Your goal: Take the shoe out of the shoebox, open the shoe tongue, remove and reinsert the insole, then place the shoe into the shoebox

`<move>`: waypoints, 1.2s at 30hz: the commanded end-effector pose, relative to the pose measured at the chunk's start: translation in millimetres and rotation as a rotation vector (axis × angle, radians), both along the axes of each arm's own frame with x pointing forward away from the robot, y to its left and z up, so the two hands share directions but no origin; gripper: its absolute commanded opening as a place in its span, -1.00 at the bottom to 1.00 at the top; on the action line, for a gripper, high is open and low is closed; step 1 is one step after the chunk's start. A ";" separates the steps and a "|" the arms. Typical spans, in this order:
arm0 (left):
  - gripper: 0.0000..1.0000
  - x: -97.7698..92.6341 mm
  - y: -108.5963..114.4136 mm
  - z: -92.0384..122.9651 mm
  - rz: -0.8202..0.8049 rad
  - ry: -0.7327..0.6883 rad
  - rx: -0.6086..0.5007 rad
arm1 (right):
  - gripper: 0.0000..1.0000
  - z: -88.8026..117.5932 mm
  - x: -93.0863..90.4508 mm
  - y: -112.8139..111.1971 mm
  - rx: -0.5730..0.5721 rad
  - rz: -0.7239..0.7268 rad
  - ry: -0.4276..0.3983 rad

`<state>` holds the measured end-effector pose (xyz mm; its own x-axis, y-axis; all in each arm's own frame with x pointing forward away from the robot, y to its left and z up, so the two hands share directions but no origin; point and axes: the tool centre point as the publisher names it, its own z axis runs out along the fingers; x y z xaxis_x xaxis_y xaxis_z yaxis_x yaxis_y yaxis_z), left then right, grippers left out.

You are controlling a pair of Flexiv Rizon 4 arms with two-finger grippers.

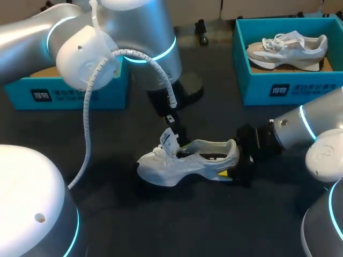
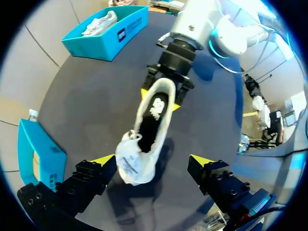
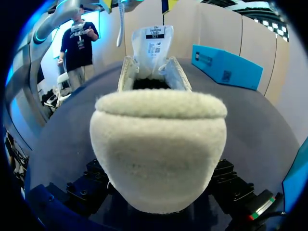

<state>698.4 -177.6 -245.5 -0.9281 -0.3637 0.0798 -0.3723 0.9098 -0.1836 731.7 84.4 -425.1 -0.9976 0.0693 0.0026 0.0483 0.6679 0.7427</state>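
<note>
Shoe (image 1: 187,160) is out of the box, sole down, mid-table (image 1: 214,225). R gripper (image 1: 237,160) is clamped on the heel, one finger each side. L gripper (image 2: 152,161) hangs over the front half w/ fingers apart. The tongue (image 1: 169,140) stands up between them, not pinched. Step in hand looks like tongue-opening, approx done. Next, L gripper needs to dip into the dark opening (image 2: 149,126) and pinch the insole edge while R gripper steadies the heel. Long axis runs across the table: toe to robot's left, heel to its right.
</note>
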 end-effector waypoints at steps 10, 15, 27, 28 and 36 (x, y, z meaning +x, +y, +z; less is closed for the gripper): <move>-1.00 -2.4 -34.1 -24.7 -0.236 0.029 0.003 | -1.00 -1.7 0.3 1.5 -0.004 -0.002 -0.001; -1.00 -7.9 -44.9 -33.8 -0.324 0.025 0.001 | -1.00 -1.7 0.3 1.5 -0.004 -0.002 -0.001; -1.00 -0.4 -83.4 -65.1 -0.358 0.005 -0.003 | -1.00 -1.7 0.3 1.5 -0.004 -0.002 -0.001; -1.00 0.6 -85.3 -68.0 -0.358 0.005 -0.004 | -1.00 -1.7 0.3 1.5 -0.004 -0.002 -0.001; -1.00 13.1 -89.7 -87.5 -0.392 0.021 0.026 | -1.00 -1.7 0.3 1.5 -0.004 -0.002 -0.001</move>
<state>705.1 -258.5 -325.8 -0.9966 0.0104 0.0814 -0.0033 0.9861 -0.1663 731.7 84.5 -425.0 -0.9976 0.0693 0.0027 0.0483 0.6678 0.7427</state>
